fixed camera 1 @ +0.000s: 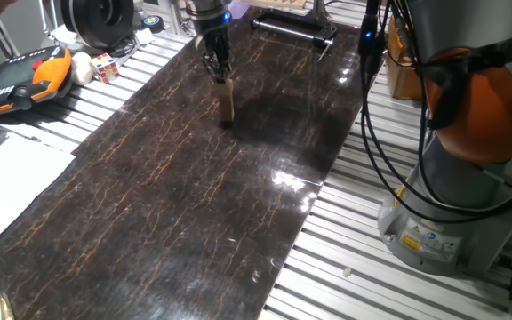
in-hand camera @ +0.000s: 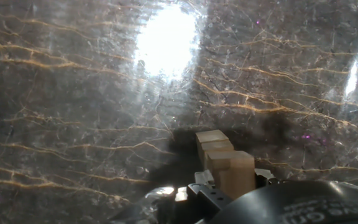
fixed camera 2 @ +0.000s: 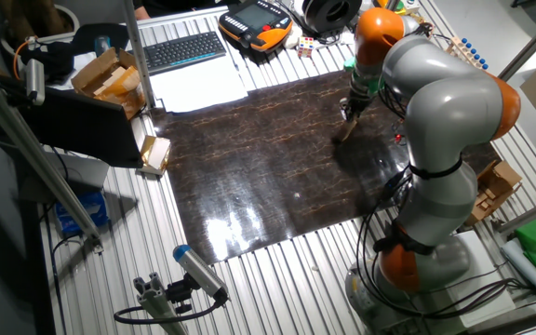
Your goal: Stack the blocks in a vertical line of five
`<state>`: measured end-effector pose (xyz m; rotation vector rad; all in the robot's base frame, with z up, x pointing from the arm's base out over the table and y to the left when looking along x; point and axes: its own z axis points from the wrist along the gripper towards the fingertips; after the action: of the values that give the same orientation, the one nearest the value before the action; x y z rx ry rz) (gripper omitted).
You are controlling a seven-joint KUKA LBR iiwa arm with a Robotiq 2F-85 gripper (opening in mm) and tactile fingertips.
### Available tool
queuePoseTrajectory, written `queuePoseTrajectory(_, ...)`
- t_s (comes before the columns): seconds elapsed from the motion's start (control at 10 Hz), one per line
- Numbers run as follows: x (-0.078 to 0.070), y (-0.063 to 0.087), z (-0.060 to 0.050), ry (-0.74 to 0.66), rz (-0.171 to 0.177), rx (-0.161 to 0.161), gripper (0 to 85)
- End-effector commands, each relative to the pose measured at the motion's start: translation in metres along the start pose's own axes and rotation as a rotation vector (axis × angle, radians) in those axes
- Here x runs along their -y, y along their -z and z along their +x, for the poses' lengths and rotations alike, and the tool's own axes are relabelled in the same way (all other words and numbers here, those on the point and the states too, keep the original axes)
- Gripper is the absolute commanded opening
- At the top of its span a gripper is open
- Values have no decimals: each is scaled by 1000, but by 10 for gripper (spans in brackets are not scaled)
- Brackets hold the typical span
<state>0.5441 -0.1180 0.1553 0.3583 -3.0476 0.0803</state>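
- Stack (fixed camera 1: 227,101) of blocks is standing upright on the dark surface (fixed camera 1: 194,196), far end, directly under the gripper (fixed camera 1: 220,75); long axis is running vertical, in line w/ the arm's approach.
- In the hand view the blocks (in-hand camera: 219,158) are sitting straight ahead of the jaws, top block (in-hand camera: 232,174) nearest the cam; at least 3 are showing, exact count can't be told.
- Jaws are sitting at the top block, 1 finger on each side; looks like they're gripping it, clamped.
- Coming move, I'm guessing: straight vertical lift or release, no sideways drift, since the column is looking slim & tippy.
- Blocks: plain light-tan wood, square-edged, matte. Surface: glossy, dark marble-like w/ orange veins, glaring under the lights.
- Rubik's cube (fixed camera 1: 105,67) is lying well apart, off the dark sheet.
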Motion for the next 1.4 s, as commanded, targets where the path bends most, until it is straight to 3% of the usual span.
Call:
queuePoseTrajectory(0.0, 0, -1, 0, 1, -4, -1, 20)
queuePoseTrajectory(0.8, 0, 0, 1, -1, -10, -18, 20)
queuePoseTrajectory(1.0, 0, 0, 1, -16, -7, -24, 90)
queuePoseTrajectory(1.3, -1, 0, 1, -31, 8, -18, 273)
